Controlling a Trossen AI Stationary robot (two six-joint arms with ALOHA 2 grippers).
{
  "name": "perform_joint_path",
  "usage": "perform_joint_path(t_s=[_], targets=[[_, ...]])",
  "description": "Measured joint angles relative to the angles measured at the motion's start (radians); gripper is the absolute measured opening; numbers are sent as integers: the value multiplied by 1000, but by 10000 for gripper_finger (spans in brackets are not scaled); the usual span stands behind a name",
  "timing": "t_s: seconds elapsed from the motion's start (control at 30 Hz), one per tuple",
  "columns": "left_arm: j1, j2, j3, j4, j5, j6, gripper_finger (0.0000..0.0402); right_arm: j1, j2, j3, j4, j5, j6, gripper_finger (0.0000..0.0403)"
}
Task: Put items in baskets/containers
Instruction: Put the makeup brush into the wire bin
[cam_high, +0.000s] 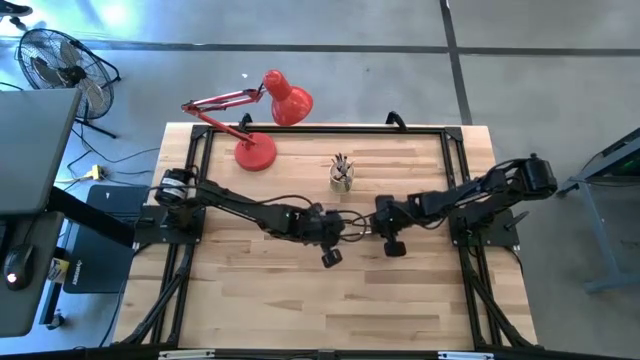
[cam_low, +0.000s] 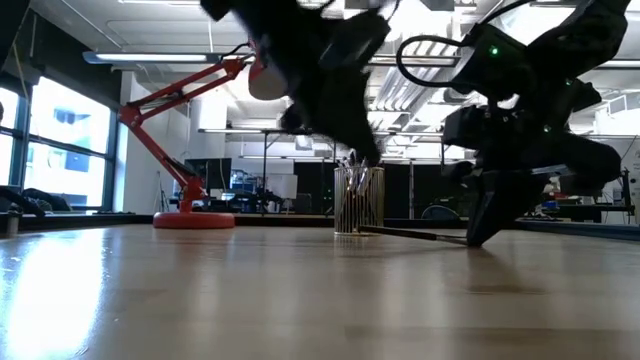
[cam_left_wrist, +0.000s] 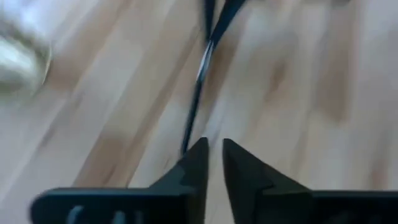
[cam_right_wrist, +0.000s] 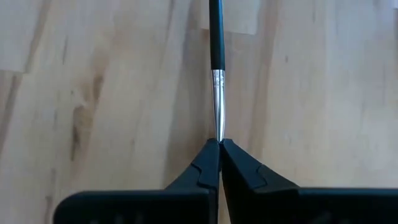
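A small clear glass cup (cam_high: 342, 176) (cam_low: 358, 200) stands upright on the table's far middle, with several thin brushes standing in it. One dark-handled brush with a silver ferrule (cam_right_wrist: 216, 56) (cam_low: 410, 234) lies low along the wood between the cup's base and my right gripper (cam_right_wrist: 219, 144) (cam_low: 474, 238), which is shut on it. My left gripper (cam_left_wrist: 212, 146) (cam_high: 345, 228) faces the right one from the table's left. It is raised over the brush's free end, its fingers a narrow gap apart with nothing between them. My right gripper pinches the brush by its bristle end, just past the silver ferrule (cam_right_wrist: 218, 127), between its two fingertips. The fingers come from the table's right, slanting down, and lie along the brush. The handle runs straight away from them, low over the wood.
A red desk lamp (cam_high: 262, 148) (cam_low: 190, 216) stands at the far left of the table, with its head (cam_high: 290, 100) over the far edge. A black frame (cam_high: 455, 150) borders the tabletop. The near half of the wood lies bare.
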Motion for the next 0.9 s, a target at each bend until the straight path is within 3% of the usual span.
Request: perform_joint_path(t_s=[0.13, 0.3, 0.57, 0.67, 0.77, 0.9], targets=[[9, 34, 12, 31, 0, 48, 93, 24, 1, 0, 18, 4, 35, 2], [26, 80, 74, 8, 75, 51, 136, 53, 2, -1, 54, 24, 90, 1], [30, 175, 232, -258, 118, 154, 142, 81, 1, 0, 130, 40, 147, 1], [41, 221, 300, -244, 115, 185, 143, 91, 0, 0, 141, 48, 154, 0], [46, 241, 328, -362, 101, 209, 143, 107, 2, -1, 141, 51, 156, 0], [51, 266, 363, -338, 107, 253, 143, 134, -3, 0, 175, 55, 164, 0]])
